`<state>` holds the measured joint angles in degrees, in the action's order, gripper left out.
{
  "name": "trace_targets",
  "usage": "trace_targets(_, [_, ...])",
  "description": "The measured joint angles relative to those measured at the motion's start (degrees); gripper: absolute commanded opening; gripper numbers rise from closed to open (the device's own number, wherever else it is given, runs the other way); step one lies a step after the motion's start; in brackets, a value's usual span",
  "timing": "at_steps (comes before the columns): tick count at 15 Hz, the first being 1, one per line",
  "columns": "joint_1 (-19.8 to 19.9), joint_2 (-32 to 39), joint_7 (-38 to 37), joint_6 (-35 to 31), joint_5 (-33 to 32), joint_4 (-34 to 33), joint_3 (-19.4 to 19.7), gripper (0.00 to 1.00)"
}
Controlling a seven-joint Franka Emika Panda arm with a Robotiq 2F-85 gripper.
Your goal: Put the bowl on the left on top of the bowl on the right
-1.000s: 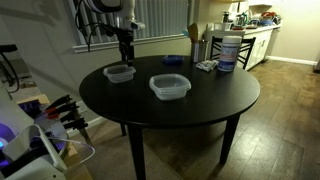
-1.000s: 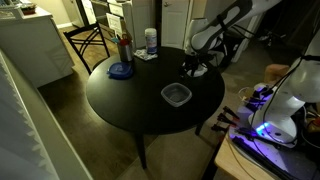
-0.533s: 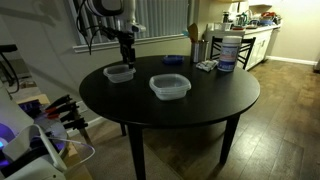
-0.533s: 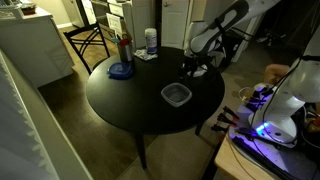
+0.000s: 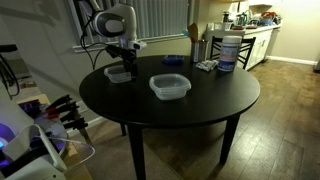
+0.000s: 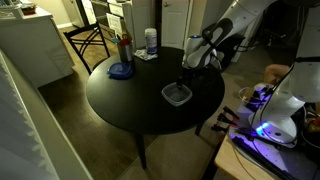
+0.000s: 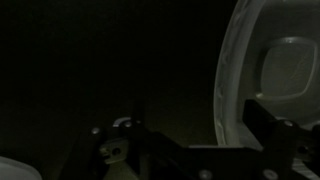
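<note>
Two clear plastic bowls stand on the round dark table (image 5: 200, 100). The left bowl (image 5: 119, 73) is at the far left edge and also shows in an exterior view (image 6: 192, 70) and in the wrist view (image 7: 275, 75). The right bowl (image 5: 170, 87) sits near the table's middle and shows in an exterior view (image 6: 177, 95). My gripper (image 5: 125, 63) is down at the left bowl, also in an exterior view (image 6: 190, 62). In the wrist view the gripper's (image 7: 190, 145) fingers are spread wide, with the bowl's rim between them.
A blue lid (image 5: 172, 60) lies behind the right bowl. A white jar with a blue label (image 5: 227, 50), a small packet (image 5: 207, 66) and a wooden utensil (image 5: 194, 38) stand at the table's back right. A chair (image 6: 88, 40) stands beyond the table.
The arm has come down and tilted over the left bowl, so the gripper now sits lower at its rim. Both bowls are where they were.
</note>
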<state>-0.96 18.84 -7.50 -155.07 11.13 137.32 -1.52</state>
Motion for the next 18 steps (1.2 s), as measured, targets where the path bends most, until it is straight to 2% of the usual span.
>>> trace_targets(3, [-0.03, 1.06, 0.0, -0.88, 0.0, -0.01, -1.1, 1.0])
trace_targets(4, [-0.05, 1.17, 0.0, -1.02, 0.0, -0.01, -1.31, 0.75])
trace_targets(5, [-0.06, 1.19, 0.0, -1.06, 0.0, -0.01, -1.44, 0.74])
trace_targets(13, [-0.99, 0.64, 0.0, -1.06, -0.38, -0.23, -1.52, 0.2])
trace_targets(16, [-1.32, -0.24, 0.0, -1.06, -0.73, -0.22, -1.39, 0.03])
trace_targets(18, [-1.54, -1.28, 0.0, -1.04, -1.5, -0.1, -1.15, 0.01])
